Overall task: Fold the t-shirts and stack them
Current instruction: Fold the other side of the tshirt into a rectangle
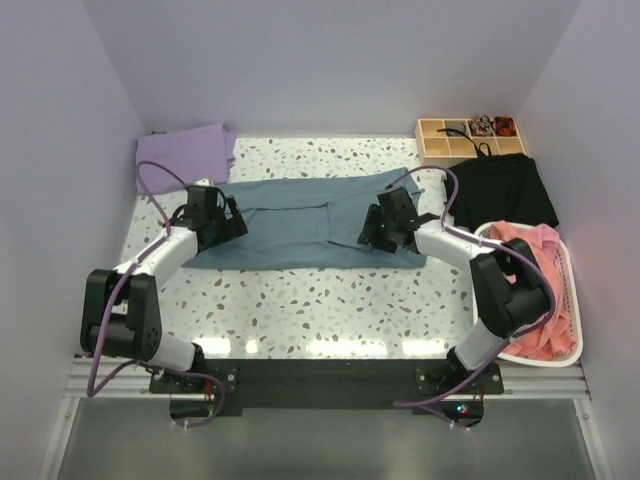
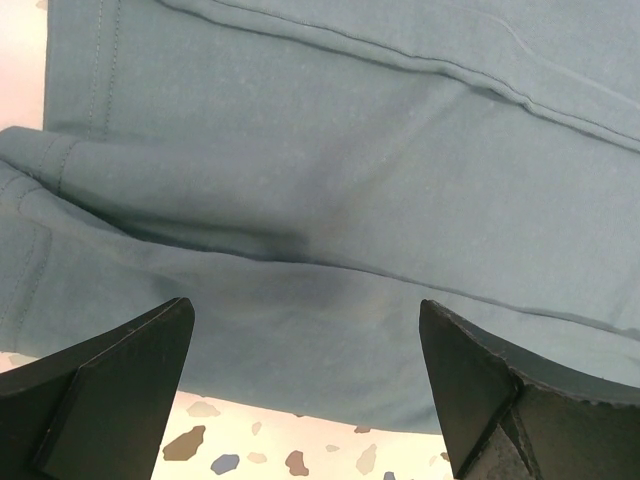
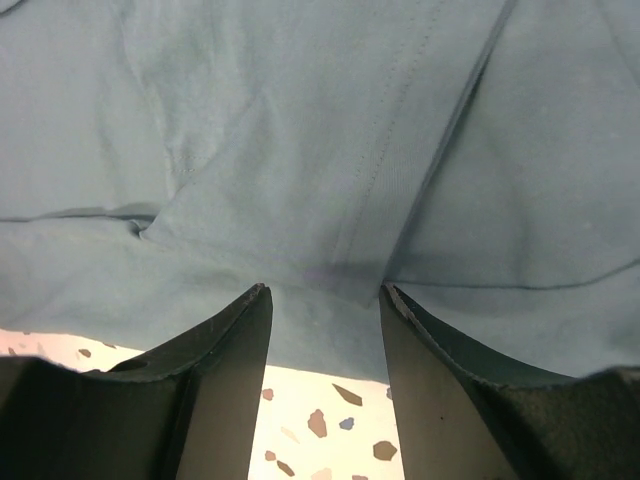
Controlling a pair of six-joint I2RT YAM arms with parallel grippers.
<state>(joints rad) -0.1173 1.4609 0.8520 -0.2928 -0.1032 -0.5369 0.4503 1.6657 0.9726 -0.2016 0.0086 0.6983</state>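
Top external: one slate-blue t-shirt (image 1: 300, 225), one lavender t-shirt (image 1: 185, 152), one basket (image 1: 573, 300).

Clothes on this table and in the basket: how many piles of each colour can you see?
Slate-blue cloth t-shirt, partly folded: 1
Lavender-purple folded cloth t-shirt: 1
Black cloth garment: 1
Salmon-pink cloth heap in the white basket: 1 (pieces inside cannot be counted)
Total: 4
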